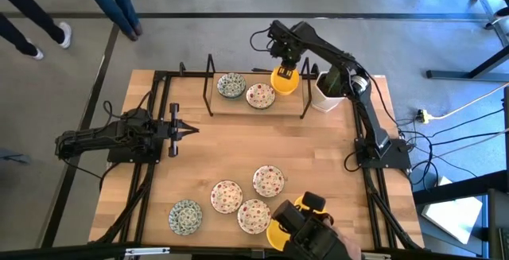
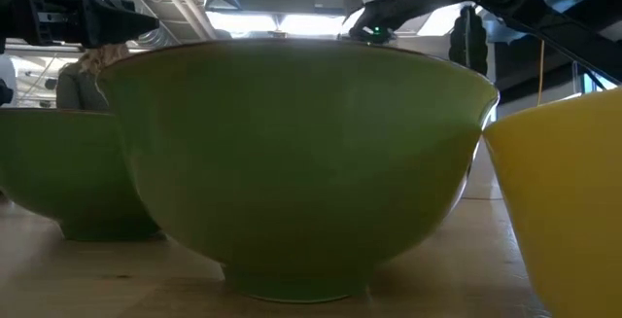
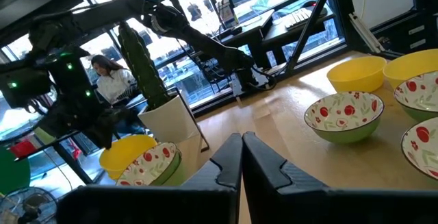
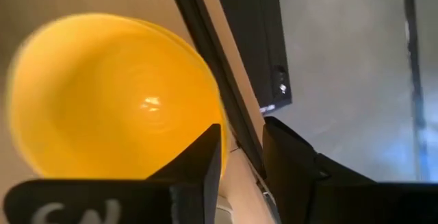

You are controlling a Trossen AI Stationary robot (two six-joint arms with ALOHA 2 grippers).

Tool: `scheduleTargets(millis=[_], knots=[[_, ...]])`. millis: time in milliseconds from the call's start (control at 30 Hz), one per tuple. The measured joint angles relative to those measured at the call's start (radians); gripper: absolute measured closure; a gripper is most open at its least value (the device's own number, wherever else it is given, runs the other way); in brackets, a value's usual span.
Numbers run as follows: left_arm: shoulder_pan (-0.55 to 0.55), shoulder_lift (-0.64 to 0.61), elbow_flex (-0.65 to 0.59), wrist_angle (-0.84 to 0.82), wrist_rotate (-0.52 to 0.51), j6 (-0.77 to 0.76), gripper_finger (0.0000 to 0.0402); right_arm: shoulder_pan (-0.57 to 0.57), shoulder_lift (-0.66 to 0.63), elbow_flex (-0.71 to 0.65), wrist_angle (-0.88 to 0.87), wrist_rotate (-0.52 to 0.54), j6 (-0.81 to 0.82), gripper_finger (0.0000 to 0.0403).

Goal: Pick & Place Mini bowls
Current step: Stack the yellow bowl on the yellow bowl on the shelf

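**Right pincer over a yellow mini bowl at the far rack**

High view. The wooden bench (image 1: 238, 145) carries a dark rack (image 1: 256, 101) at its far edge. On the rack sit a green-blue patterned bowl (image 1: 231, 85), a red-speckled bowl (image 1: 260, 95) and, at the right end, a yellow bowl (image 1: 285, 80). The right pincer (image 1: 285, 67) is directly over that yellow bowl, beside the white pot with a cactus (image 1: 327, 91). The left pincer (image 1: 188, 130) lies at the bench's left side, well apart from all bowls, fingers pressed together and empty. Near the front edge stand three red-speckled bowls (image 1: 226, 196), one green-blue bowl (image 1: 185, 216) and yellow bowls (image 1: 286, 222).

Low view. A bowl's green outer wall (image 2: 292, 162) fills the frame; a second green one (image 2: 58, 182) is to the left, a yellow one (image 2: 573, 201) to the right.

Left wrist view. The closed fingers (image 3: 229, 169) point across the bench toward the right arm's base.

Right wrist view. The fingers (image 4: 205, 159) stand partly apart at the rim of the yellow bowl (image 4: 102, 101); one finger lies inside the rim, the other outside. Whether they grip the rim cannot be told.
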Motion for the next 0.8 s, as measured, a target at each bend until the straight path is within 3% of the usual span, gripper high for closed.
scheduleTargets(millis=[333,533,633,800], knots=[[0.000,0.000,0.000,0.000,0.000,0.007,0.0394,0.017,-0.008,0.075,-0.026,-0.037,0.040,0.0299],[0.000,0.000,0.000,0.000,0.000,0.007,0.0397,0.072,-0.013,0.034,-0.015,0.104,0.073,0.0388],[0.000,0.000,0.000,0.000,0.000,0.003,0.0397,0.106,-0.013,0.012,0.011,0.125,0.075,0.0393],[0.000,0.000,0.000,0.000,0.000,0.000,0.0394,0.147,-0.013,-0.009,0.049,0.288,0.079,0.0398]])
